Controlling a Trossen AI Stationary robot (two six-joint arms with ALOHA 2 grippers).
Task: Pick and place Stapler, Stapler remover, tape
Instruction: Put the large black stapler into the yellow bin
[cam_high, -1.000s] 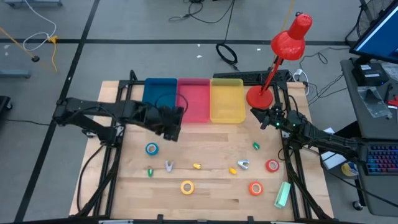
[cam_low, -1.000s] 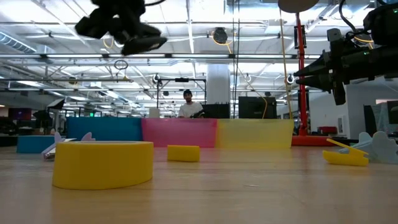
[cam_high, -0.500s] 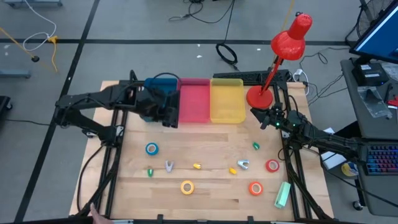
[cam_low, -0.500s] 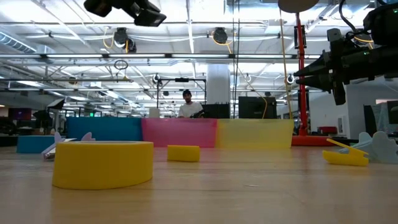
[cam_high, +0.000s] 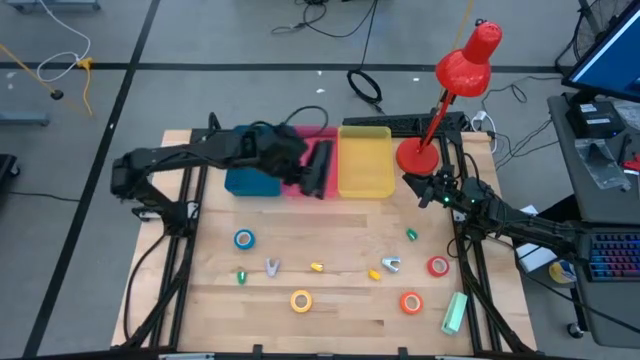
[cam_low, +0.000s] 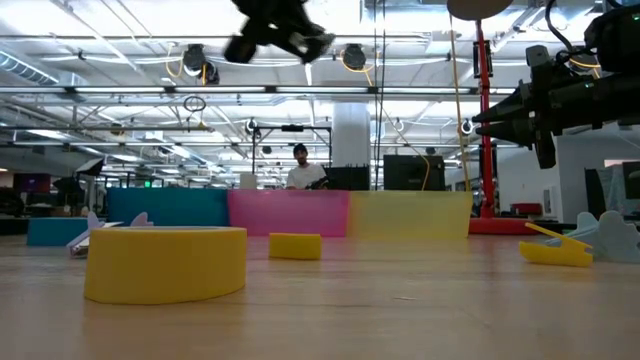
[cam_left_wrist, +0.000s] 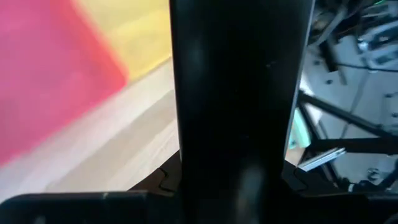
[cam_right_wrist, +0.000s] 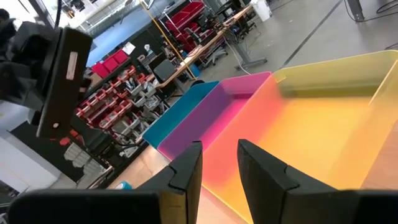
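My left gripper (cam_high: 303, 166) is shut on a black stapler (cam_high: 318, 168) high above the pink bin (cam_high: 303, 138); the right wrist view shows the stapler (cam_right_wrist: 62, 81) as a long dark slab. My right gripper (cam_right_wrist: 217, 171) waits open at the table's right, by the yellow bin (cam_high: 365, 160). Flat on the wood lie the tape rolls: blue (cam_high: 244, 239), yellow (cam_high: 301, 300), red (cam_high: 438, 266). Two silvery clawed staple removers (cam_high: 272, 266) (cam_high: 391, 264) also lie there. My left gripper pinches the black stapler's two long sides, about its middle (cam_left_wrist: 236, 168), between its two fingers. The fingers (cam_left_wrist: 163, 182) slant down from the table's left and lie across the stapler. It is lifted clear above the pink bin.
A blue bin (cam_high: 250, 182) stands left of the pink one along the far edge. A red desk lamp (cam_high: 455, 80) stands on its base at the far right. A pale green stapler (cam_high: 455, 312), an orange-red roll (cam_high: 411, 302) and small green and yellow pieces lie near the front.
My left gripper has carried the black stapler up and toward the far edge, then toward the table's right, from in front of the blue bin to above the pink bin. It has also turned about as it went. The right arm has kept still.
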